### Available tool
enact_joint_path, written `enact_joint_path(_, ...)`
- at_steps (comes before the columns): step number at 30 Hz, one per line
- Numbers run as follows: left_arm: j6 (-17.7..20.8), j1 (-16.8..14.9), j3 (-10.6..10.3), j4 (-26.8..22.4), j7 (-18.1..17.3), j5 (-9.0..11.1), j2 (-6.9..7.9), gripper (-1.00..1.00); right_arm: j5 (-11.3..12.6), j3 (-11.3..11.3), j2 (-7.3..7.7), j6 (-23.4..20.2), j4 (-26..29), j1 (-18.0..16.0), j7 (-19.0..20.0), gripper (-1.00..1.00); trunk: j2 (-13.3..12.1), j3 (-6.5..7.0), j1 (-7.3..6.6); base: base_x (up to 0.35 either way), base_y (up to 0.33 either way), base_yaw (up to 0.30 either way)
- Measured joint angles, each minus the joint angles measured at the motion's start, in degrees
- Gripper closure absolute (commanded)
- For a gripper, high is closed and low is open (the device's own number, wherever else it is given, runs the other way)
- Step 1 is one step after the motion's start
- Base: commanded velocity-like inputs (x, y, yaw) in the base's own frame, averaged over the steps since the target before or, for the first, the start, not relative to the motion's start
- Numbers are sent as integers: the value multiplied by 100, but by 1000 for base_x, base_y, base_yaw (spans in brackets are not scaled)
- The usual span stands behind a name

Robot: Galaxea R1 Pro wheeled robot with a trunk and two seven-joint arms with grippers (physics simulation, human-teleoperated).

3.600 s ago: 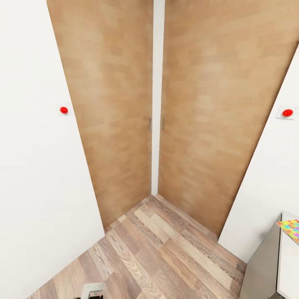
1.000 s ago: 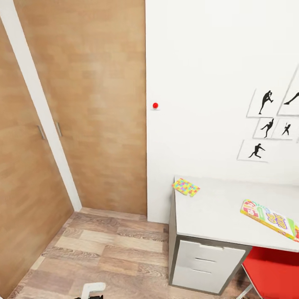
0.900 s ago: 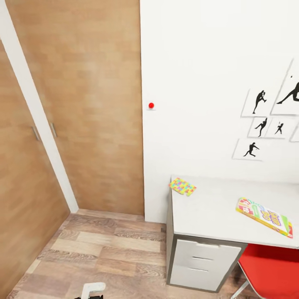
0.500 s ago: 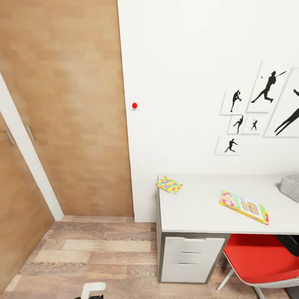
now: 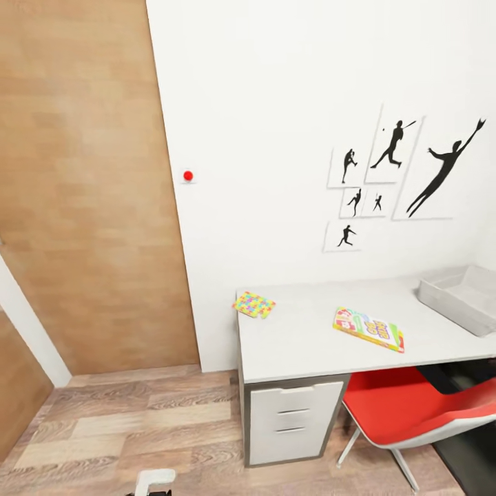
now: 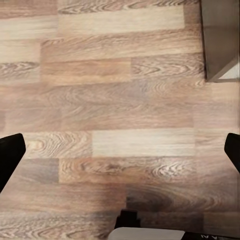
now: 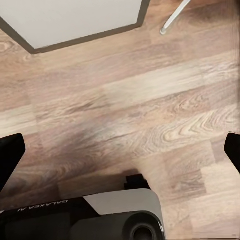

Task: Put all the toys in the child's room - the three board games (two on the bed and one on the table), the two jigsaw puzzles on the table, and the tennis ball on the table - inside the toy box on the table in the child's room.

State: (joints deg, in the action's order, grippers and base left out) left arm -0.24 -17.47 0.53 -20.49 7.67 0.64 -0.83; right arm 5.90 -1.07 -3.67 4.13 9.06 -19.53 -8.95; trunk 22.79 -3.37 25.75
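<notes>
The table point(image 5: 310, 348) stands against the white wall at the right of the head view. A jigsaw puzzle point(image 5: 253, 304), a bright mosaic square, lies at its back-left corner. The long colourful Skip-Bo board game point(image 5: 368, 328) lies flat near the table's middle. The grey toy box point(image 5: 463, 296) sits at the table's right end, cut by the picture's edge. My left gripper point(image 6: 120, 155) hangs open over bare wood floor. My right gripper point(image 7: 120, 155) is also open above the floor, close to the table's drawer unit point(image 7: 75, 20). Both hold nothing.
A red-and-white swivel chair point(image 5: 406, 406) is tucked under the table beside the white drawers point(image 5: 293, 420). Black baseball silhouettes point(image 5: 396, 172) hang on the wall. Wooden doors point(image 5: 83, 207) fill the left. Wood-plank floor point(image 5: 138, 420) lies open in front of me.
The camera has swung to the right: the doors slid left, and more of the table, the toy box and the wall pictures came into view. The things on the table have not moved.
</notes>
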Motion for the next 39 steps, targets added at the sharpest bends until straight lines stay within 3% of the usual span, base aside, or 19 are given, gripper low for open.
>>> enact_joint_path(39,0,0,-4,5,0,-1,-3,-100,0,0,-17,-8,3,0,0,-100,0,0,0,0,0,-279)
